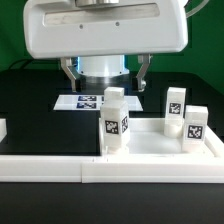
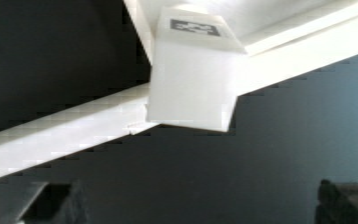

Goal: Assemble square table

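gripper: the gripper (image 1: 103, 73) is hanging above the parts, in front of the marker board (image 1: 88, 102); its two dark fingers (image 1: 69, 70) are standing wide apart with nothing between them; in the wrist view only the two dark fingertips (image 2: 48, 203) are showing at the frame's edge, again with bare space between

nearest leg: one white tagged leg (image 1: 115, 122) is standing upright below the gripper, its tag facing the exterior camera; in the wrist view this is probably the white block (image 2: 194, 75) lying ahead of the open jaws, not between them

long axis: the leg is standing on end, so its long axis is running vertical; in the wrist view it is running away from the fingertips, roughly along the line midway between them

other legs: two more legs are standing upright toward the exterior view's right, one (image 1: 176, 104) farther back and one (image 1: 194, 126) nearer the front, both well apart from the jaws; a fourth piece at the exterior view's left edge is too cropped to name

tabletop: the square table slab (image 1: 150, 140) is lying flat by the long low border wall (image 1: 60, 168), the nearest leg standing at its edge; whether on it or just beside it I cannot tell

judgement: the coming move is probably turning on carrying the open jaws down until that leg is sitting between the fingers
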